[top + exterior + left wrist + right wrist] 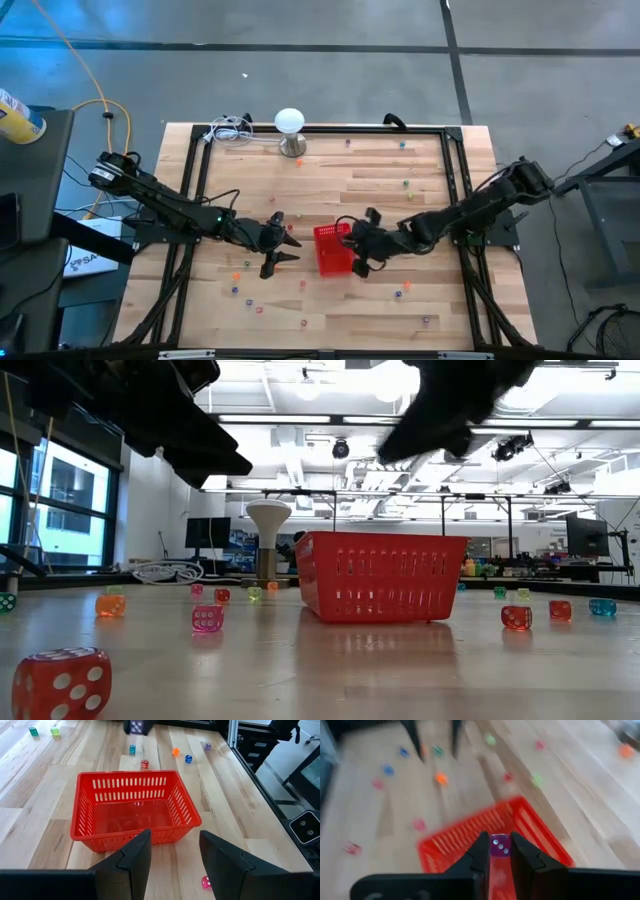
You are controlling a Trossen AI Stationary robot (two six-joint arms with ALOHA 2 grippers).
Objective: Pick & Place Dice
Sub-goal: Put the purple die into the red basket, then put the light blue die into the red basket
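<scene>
A red slotted basket [330, 250] [135, 805] [380, 575] stands on its base at the table's middle. Small coloured dice lie loose around it, among them a red one [60, 682], a pink one [207, 618] and an orange one [175, 751]. My right gripper [497, 849] [349, 243] hangs over the basket's right part, shut on a purple die [499, 845]. Just left of the basket my left gripper [175, 855] [283, 243] hovers open, with nothing between its fingers. My right gripper pinches the purple die by two opposite faces [493, 846] between its two fingertips. The fingers slant down from the table's right side. The die is lifted clear, above the basket's inside.
A white dome-topped lamp [289, 125] [267, 530] and a coil of white cable [230, 130] sit at the far edge. Black frame rails [455, 170] run along the table's sides. More dice lie near the front edge [302, 322] and at the far right [406, 184].
</scene>
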